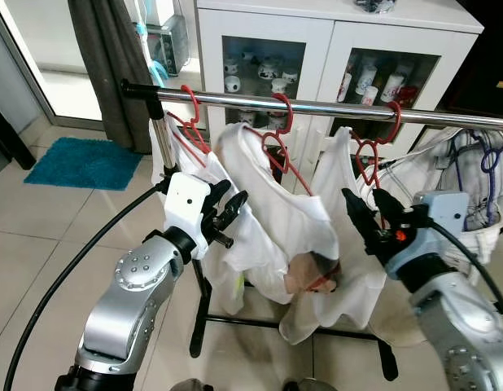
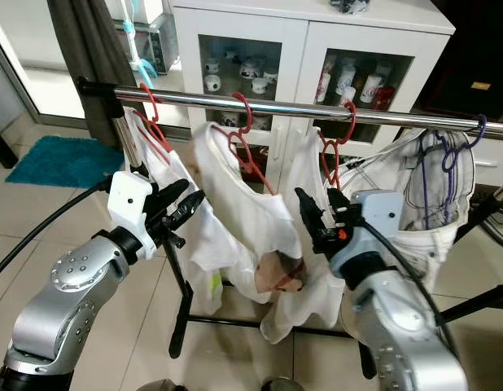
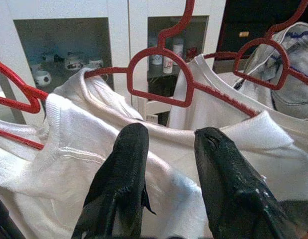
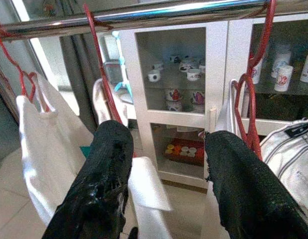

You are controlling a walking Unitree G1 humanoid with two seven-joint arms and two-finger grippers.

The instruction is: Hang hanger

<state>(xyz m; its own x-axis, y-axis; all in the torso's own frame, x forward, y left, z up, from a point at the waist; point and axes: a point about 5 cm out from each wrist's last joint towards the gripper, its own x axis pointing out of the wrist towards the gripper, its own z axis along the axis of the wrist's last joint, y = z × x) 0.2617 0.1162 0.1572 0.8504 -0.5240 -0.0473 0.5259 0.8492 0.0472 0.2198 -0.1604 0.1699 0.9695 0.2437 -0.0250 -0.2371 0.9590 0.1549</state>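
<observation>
Three red hangers sit hooked over the metal rail [image 1: 333, 107], each carrying a white garment: the left hanger [image 1: 189, 124] near the rail's left end beside the upright post [image 1: 159, 147], the middle hanger [image 1: 280, 138] around mid-rail, the right hanger [image 1: 380, 142] further along. Past it toward the right end, a bunch of striped clothes [image 1: 471, 183] hangs on a purple hanger [image 2: 457, 143].

The left gripper [image 1: 227, 213] is up in front of the left white shirt [image 2: 204, 236], below the rail, fingers parted with nothing between them. The right gripper [image 1: 367, 213] is raised just beside the right hanger's lower loop, fingers spread and empty; whether it touches the hanger cannot be told.

Open room: bare rail between the left and middle hooks, and a longer bare stretch between the middle and right hooks. The middle white shirt [image 1: 276, 220] sags low and bunches toward the rack's black foot bar [image 1: 260, 322]. Tiled floor [image 1: 48, 236] lies open off the rack's left end, with a blue mat [image 1: 85, 163] well apart.

The left wrist view shows the middle hanger's neck loop close over the shirt collar, black fingers [image 3: 121, 184] apart over white fabric. The right wrist view looks up along the underside of the rail, with three red hooks over it and the white glass-door cabinet [image 4: 186, 99] with cups behind. The eye views show the curtain [image 1: 105, 65] behind the rack's left end.
</observation>
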